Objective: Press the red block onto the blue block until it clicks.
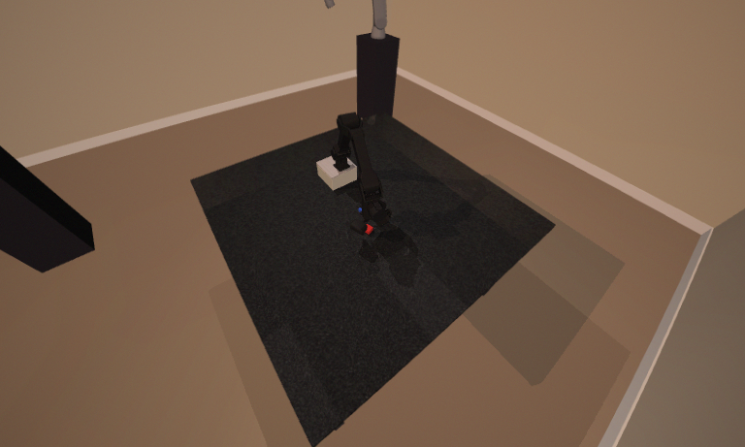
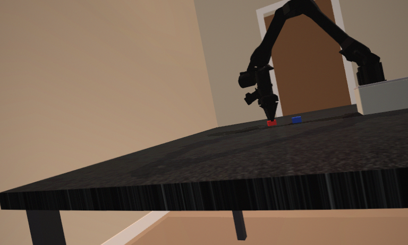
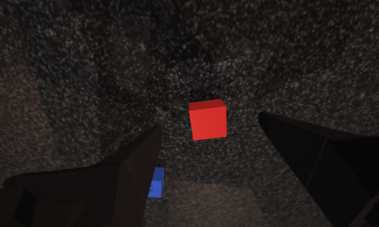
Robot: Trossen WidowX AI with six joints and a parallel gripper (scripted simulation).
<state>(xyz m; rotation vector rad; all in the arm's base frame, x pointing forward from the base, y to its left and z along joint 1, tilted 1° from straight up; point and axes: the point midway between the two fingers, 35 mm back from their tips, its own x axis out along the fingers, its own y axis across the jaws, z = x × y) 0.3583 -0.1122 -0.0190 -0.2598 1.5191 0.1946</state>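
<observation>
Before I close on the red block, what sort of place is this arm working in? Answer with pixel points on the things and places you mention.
Probably a plain indoor room set up as a robot work area: a dark-topped table (image 1: 307,321) (image 2: 210,158), a brown door (image 2: 306,65), and bare walls with pale skirting.

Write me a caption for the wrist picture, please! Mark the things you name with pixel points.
Open fingers over a red block (image 3: 208,122), with a blue block (image 3: 157,184) partly hidden.
</observation>
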